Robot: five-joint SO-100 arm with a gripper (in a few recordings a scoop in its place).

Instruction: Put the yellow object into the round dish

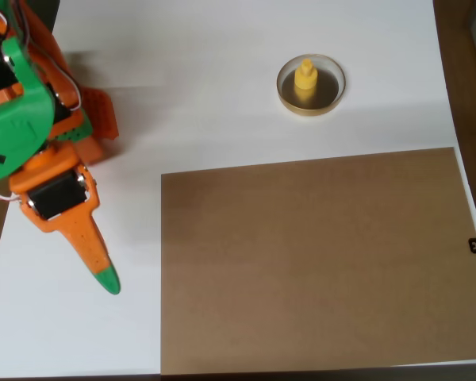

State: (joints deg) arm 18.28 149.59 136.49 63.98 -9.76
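Observation:
The yellow object [305, 79] stands upright inside the round dish [339, 94], on its dark bottom a little left of centre, at the upper right of the white table. My orange gripper [107, 279] with its green tip is far away at the left side of the table and points down and to the right. Its jaws are part open, with nothing between them. A wide stretch of table separates it from the dish.
A large brown board [317, 262] lies flat over the lower right of the white table [206, 95], its top edge just below the dish. The arm's green and orange body [24, 111] fills the upper left corner.

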